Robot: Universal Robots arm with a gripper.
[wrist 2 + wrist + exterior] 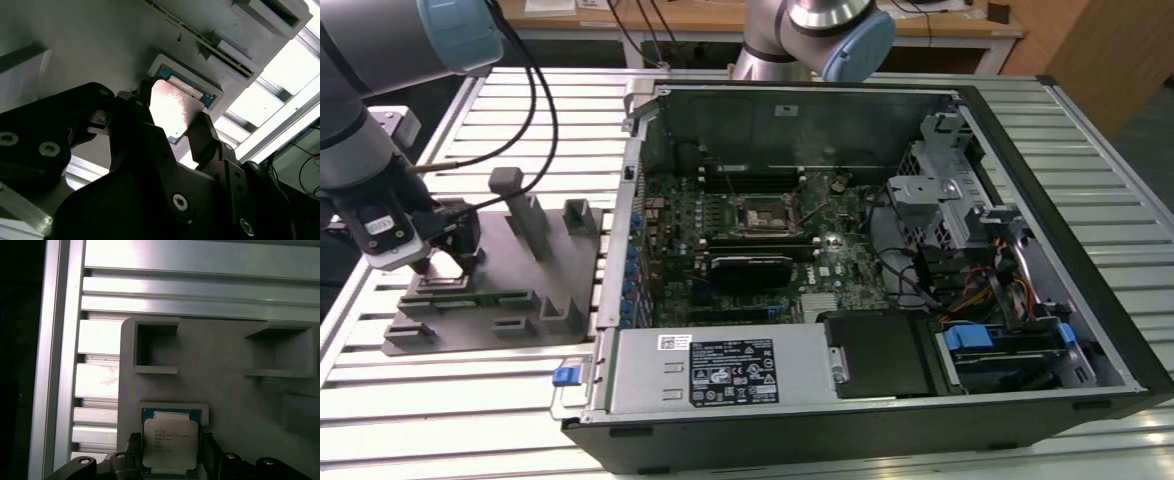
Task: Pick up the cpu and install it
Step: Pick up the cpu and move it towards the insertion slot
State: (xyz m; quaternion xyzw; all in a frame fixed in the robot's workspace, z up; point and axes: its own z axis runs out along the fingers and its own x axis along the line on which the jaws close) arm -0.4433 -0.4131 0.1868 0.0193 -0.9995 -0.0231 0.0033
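Note:
The cpu (167,442), a small square chip with a pale silver top, lies flat in a shallow framed pocket of the grey fixture (225,400). My gripper (170,452) stands open right over it, one dark finger on each side of the chip and close to its edges. In the second wrist view the cpu (172,107) shines between the two fingers (202,135). In the exterior view the gripper (438,262) hangs low over the fixture (467,335) at the exterior view's left. The dark socket (761,213) sits on the motherboard inside the open computer case.
The open computer case (1067,250) lies on its side on the slatted aluminium table (440,400), to the exterior view's right of the fixture. Upright grey blocks (520,205) rise from the fixture near my gripper. My arm's base (821,30) stands behind the case.

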